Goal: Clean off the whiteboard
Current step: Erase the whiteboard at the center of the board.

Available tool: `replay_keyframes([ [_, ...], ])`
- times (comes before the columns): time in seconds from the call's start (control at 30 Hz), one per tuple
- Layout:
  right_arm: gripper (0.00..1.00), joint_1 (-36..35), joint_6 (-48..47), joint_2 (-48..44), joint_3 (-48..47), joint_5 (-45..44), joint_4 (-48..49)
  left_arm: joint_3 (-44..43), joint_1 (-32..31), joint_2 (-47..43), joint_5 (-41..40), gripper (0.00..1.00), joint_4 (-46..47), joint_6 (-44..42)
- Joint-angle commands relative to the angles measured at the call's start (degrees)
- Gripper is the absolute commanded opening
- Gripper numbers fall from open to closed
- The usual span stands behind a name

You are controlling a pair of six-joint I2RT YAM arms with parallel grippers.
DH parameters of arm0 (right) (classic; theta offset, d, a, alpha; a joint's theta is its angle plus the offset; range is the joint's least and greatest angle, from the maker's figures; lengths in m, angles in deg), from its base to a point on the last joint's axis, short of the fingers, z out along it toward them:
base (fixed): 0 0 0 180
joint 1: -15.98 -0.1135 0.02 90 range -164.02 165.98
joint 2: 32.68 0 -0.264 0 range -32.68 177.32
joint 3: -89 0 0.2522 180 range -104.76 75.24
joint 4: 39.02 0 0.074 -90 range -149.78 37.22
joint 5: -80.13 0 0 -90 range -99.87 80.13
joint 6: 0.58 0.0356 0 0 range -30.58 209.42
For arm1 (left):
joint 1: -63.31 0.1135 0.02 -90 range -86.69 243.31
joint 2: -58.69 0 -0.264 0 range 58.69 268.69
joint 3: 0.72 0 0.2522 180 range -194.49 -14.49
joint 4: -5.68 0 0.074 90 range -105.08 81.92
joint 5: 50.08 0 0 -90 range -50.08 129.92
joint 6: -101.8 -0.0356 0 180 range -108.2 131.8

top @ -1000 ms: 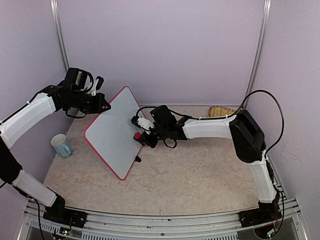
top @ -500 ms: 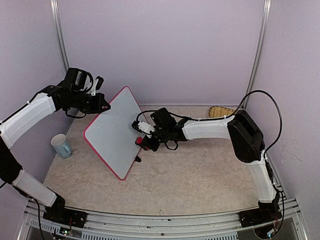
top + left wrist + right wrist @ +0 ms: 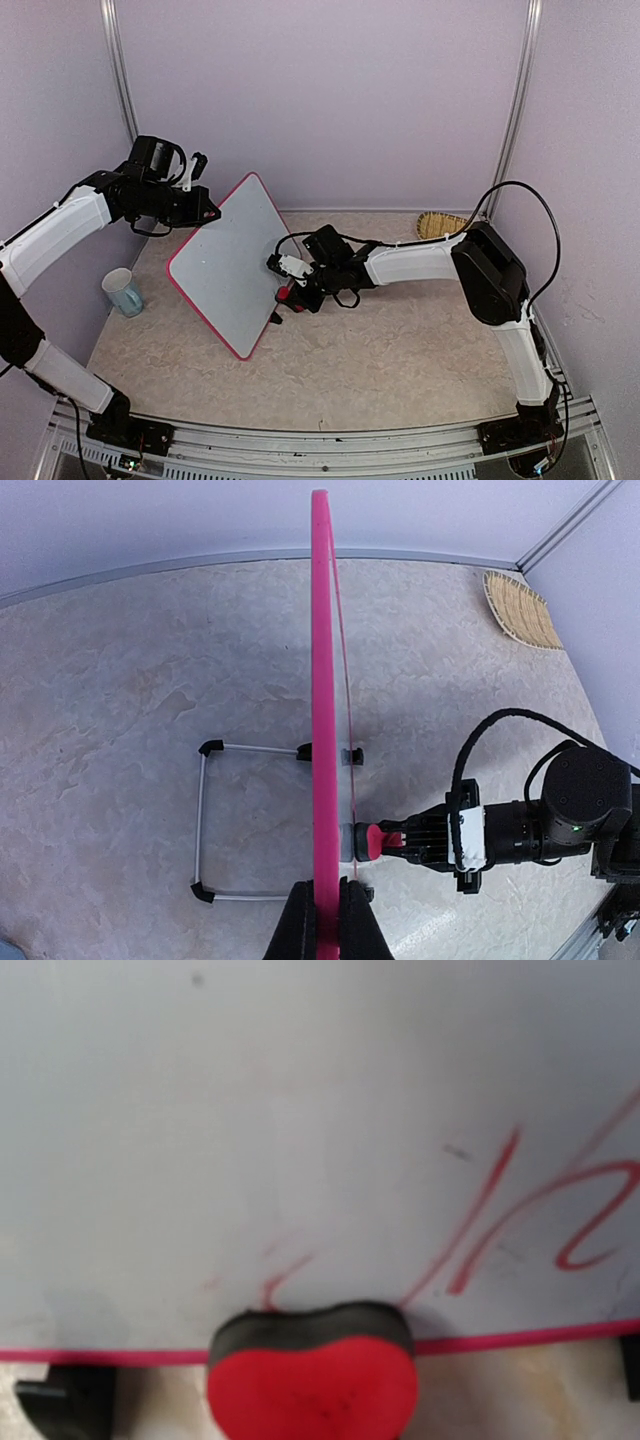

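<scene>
Whiteboard [image 3: 225, 262] standing on table [image 3: 420, 350], 9 o'clock side in top view | left gripper [image 3: 207, 214] at board's 11 o'clock, fingers clamped on pink frame | right gripper [image 3: 290, 291] at board's 3 o'clock, I read it closed on red eraser [image 3: 312, 1375] | eraser felt against board's lower edge; red marker strokes [image 3: 500, 1210] at eraser's 1 o'clock
</scene>
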Motion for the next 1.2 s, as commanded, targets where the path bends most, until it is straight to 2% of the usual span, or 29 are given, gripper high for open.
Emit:
replay_keyframes([
  [0.0,0.07,-0.6,-0.4,0.4,-0.8,1.4,-1.3,-0.5,0.5,0.1,-1.3,0.0,1.6,-1.6],
  [0.43,0.07,-1.6,0.6,-3.9,-4.3,-1.6,2.8,0.2,0.6,0.4,-1.8,0.0,1.9,-1.8],
  [0.8,0.07,-1.5,2.0,-4.1,-2.7,-3.0,6.5,0.4,0.7,0.2,-1.9,0.0,1.9,-2.0],
  [0.97,0.07,-0.3,6.4,-6.9,8.6,2.1,22.6,1.4,1.2,0.3,-2.1,0.0,2.5,-2.0],
  [1.17,0.08,-0.1,12.4,-4.5,10.4,6.4,34.1,1.5,1.4,0.3,-1.9,0.0,2.4,-2.0],
])
